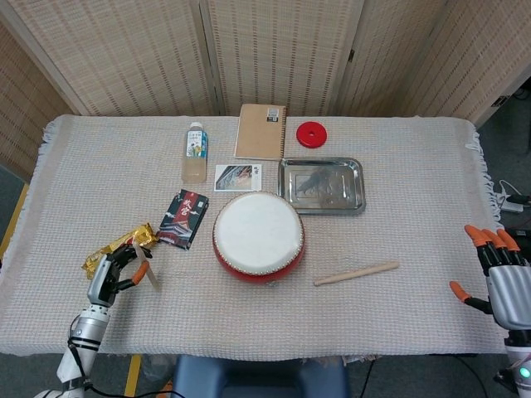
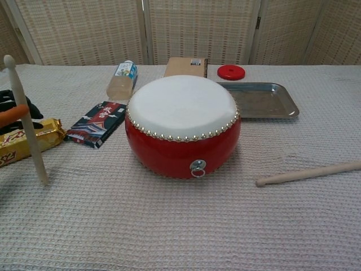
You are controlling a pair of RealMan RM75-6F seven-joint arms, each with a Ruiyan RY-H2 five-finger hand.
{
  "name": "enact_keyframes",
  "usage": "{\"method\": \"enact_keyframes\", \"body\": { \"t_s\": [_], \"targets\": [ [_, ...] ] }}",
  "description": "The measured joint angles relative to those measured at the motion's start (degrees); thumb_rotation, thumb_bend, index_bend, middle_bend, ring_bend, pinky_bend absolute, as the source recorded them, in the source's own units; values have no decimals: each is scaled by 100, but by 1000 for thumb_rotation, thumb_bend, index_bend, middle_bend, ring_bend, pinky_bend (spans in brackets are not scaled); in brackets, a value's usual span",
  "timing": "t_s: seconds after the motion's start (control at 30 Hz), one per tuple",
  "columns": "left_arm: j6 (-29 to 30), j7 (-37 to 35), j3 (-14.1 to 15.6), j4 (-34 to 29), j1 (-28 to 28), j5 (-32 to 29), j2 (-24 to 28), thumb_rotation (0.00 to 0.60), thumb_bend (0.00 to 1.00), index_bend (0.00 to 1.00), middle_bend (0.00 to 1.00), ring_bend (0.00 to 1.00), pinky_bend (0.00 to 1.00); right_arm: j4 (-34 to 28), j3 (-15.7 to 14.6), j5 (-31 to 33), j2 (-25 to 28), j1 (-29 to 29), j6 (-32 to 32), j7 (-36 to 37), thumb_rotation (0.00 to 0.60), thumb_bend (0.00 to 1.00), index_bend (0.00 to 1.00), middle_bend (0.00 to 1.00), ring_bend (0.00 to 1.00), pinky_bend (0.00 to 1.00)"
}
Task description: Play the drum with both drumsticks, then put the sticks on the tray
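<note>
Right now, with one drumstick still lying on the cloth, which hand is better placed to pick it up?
Right. The right hand is open at that side, nearer the lying drumstick; the left hand already holds the other stick.

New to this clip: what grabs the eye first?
The red drum with its white skin sits mid-table, just in front of the steel tray. At the near-left edge, the left hand holds one drumstick nearly upright, while the other drumstick lies on the cloth right of the drum.

Tray (image 1: 321, 184) behind drum (image 1: 258, 235) (rightward)
</note>
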Motion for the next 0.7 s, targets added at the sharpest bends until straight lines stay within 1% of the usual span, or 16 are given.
{"method": "enact_keyframes", "body": {
  "t_s": [0.13, 0.23, 0.37, 0.43, 0.53, 0.6, 0.7],
  "targets": [
    [-458, -1115, -97, 46, -25, -181, 84, 600, 428, 489, 467, 352, 342, -4, -11, -8, -2, -3, -7, -4, 600, 128, 0, 115, 0, 71],
    [-735, -1855, -147, 84, -46, -227, 145, 600, 433, 427, 466, 373, 363, -2, -14, -10, -4, -1, -13, 10, 600, 129, 0, 115, 0, 71],
    [-984, -2715, -191, 146, -71, -198, 216, 600, 438, 341, 455, 387, 400, 6, -18, -19, -3, -3, -10, 32, 600, 129, 0, 115, 0, 70],
    [-1068, -3063, -196, 205, -82, -127, 246, 600, 441, 327, 455, 393, 404, 12, -20, -20, -5, -4, -11, 43, 600, 129, 0, 115, 0, 70],
    [-1081, -3260, -179, 295, -85, 14, 253, 600, 444, 314, 458, 406, 405, 12, -21, -25, -4, -5, -7, 54, 600, 128, 0, 115, 0, 71],
    [-1042, -3317, -166, 319, -76, 57, 245, 600, 445, 321, 476, 433, 421, 13, -22, -37, -1, -10, 9, 64, 600, 128, 0, 115, 0, 71],
    [-944, -3323, -152, 329, -50, 90, 226, 600, 443, 380, 531, 481, 470, 13, -25, -62, 3, -21, 40, 74, 600, 128, 0, 115, 0, 71]
  ]
}}
